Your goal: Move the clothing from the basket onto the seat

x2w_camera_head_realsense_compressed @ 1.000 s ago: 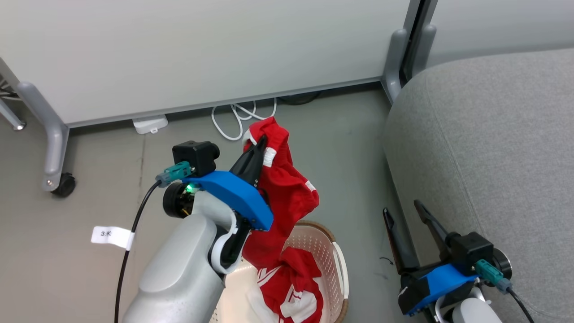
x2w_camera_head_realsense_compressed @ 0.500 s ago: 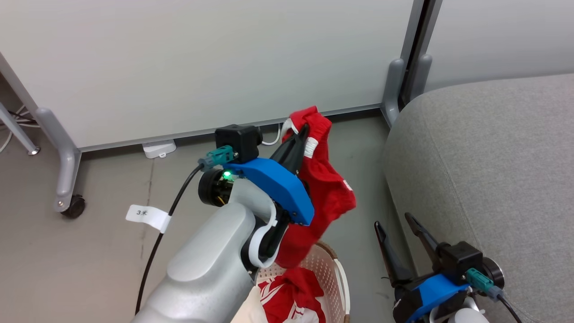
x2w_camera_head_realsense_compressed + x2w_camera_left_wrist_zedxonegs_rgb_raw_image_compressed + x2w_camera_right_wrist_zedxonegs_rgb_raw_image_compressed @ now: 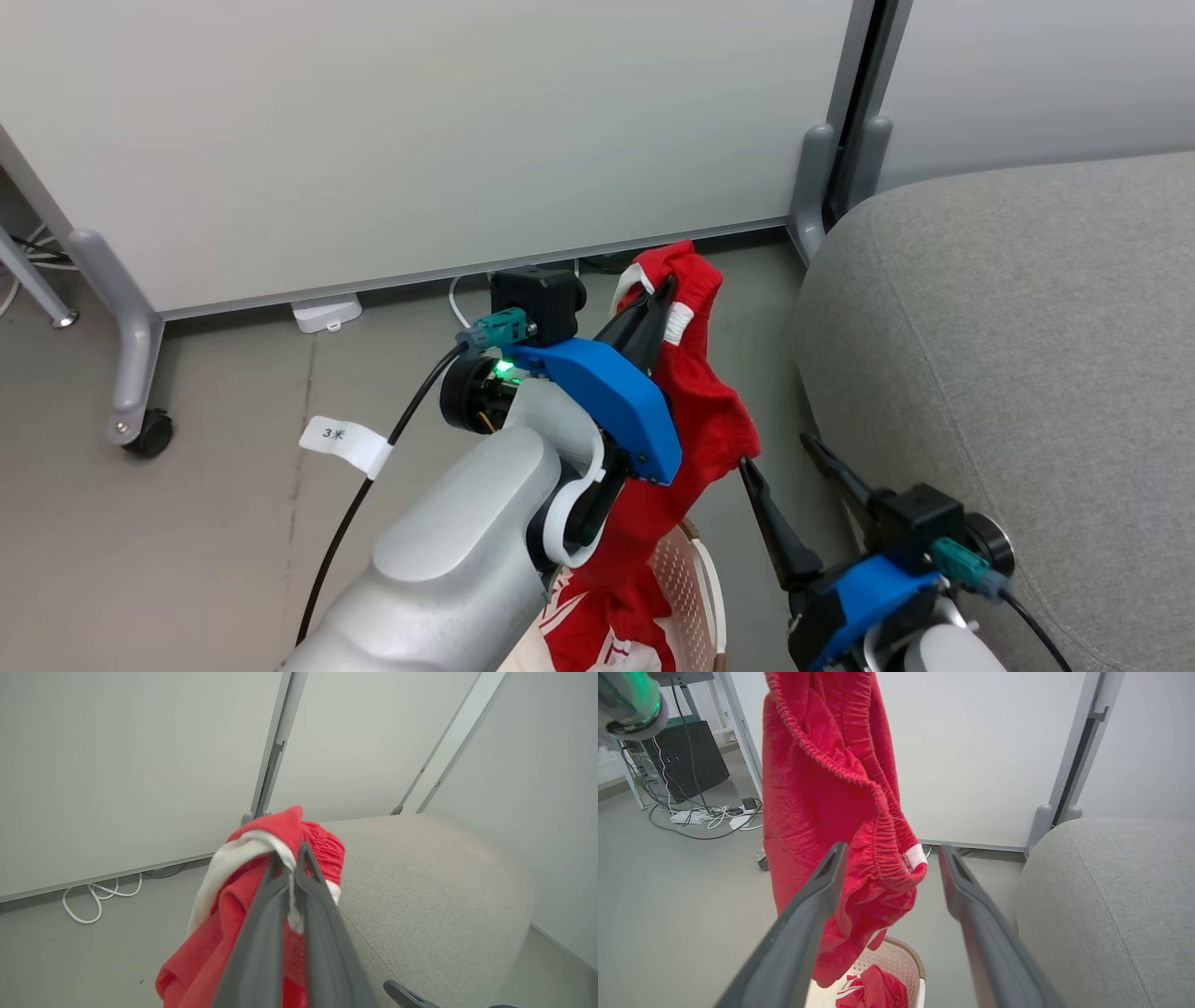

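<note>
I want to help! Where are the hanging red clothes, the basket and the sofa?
hanging red clothes (image 3: 708, 420), head view, middle fabric.
basket (image 3: 681, 579), head view, perforated side wall.
sofa (image 3: 1008, 355), head view, top surface.

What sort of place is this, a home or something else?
Likely an office or lab test room rather than a home: white partition panels on a wheeled leg, a black computer-like box with loose cables on the grey floor, plus a lone grey sofa.

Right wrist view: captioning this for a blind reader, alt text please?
A red garment hangs before the open right gripper, over the basket holding a second red garment. The grey sofa sits at right.
</note>
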Controlling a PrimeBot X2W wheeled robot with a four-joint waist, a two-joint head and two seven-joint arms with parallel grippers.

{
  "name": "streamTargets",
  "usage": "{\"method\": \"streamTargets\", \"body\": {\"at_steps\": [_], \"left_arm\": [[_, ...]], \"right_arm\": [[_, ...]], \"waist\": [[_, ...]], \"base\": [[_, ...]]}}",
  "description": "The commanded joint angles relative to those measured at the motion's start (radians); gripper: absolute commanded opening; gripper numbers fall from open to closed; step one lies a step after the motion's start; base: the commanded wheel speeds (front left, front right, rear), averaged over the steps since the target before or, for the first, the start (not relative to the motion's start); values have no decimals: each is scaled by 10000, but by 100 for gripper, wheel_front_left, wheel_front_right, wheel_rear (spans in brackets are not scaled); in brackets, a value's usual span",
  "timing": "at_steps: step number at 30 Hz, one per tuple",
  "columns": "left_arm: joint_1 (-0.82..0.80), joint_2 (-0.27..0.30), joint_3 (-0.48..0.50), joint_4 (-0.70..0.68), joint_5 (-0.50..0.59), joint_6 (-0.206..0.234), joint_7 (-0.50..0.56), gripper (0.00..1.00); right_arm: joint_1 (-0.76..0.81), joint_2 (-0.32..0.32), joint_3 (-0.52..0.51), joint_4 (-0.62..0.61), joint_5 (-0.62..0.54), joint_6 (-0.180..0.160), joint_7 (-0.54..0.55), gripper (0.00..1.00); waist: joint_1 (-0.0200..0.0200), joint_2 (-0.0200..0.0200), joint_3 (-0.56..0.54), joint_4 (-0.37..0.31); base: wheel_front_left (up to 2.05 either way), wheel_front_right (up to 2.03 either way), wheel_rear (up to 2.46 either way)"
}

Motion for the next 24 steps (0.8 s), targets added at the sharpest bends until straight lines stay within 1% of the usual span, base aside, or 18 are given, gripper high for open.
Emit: {"method": "streamTargets", "body": {"at_steps": [1, 7, 11, 19, 20, 24], "left_arm": [[-182, 10, -65, 42, -59, 45, -44, 0], [-310, 10, -338, 103, -160, 47, -79, 0], [-406, 8, -563, 115, -264, 17, -85, 0], [-572, 9, -958, 59, -550, -29, -100, 0], [-634, 8, -1064, 33, -626, -22, -115, 0], [-694, 8, -1218, 11, -795, -12, -146, 0]], "right_arm": [[-269, -32, 93, -4, 48, 5, 121, 100], [-882, -32, 373, 191, 70, 5, 704, 100], [-1396, -32, 484, 578, 88, 5, 1190, 100], [-2370, -32, 1186, 1858, 554, 5, 1905, 100], [-2624, -29, 1462, 2144, 836, 5, 1910, 100], [-3107, -30, 1885, 2812, 1099, 5, 1856, 100]], "waist": [[0, -1, 31, 28], [0, -1, 127, 120], [0, -1, 194, 208], [0, -1, 265, 327], [0, -1, 275, 343], [0, -1, 267, 360]], "base": [[0, 0, 0], [0, 0, 0], [0, 0, 0], [0, 0, 0], [0, 0, 0], [0, 0, 0]]}}
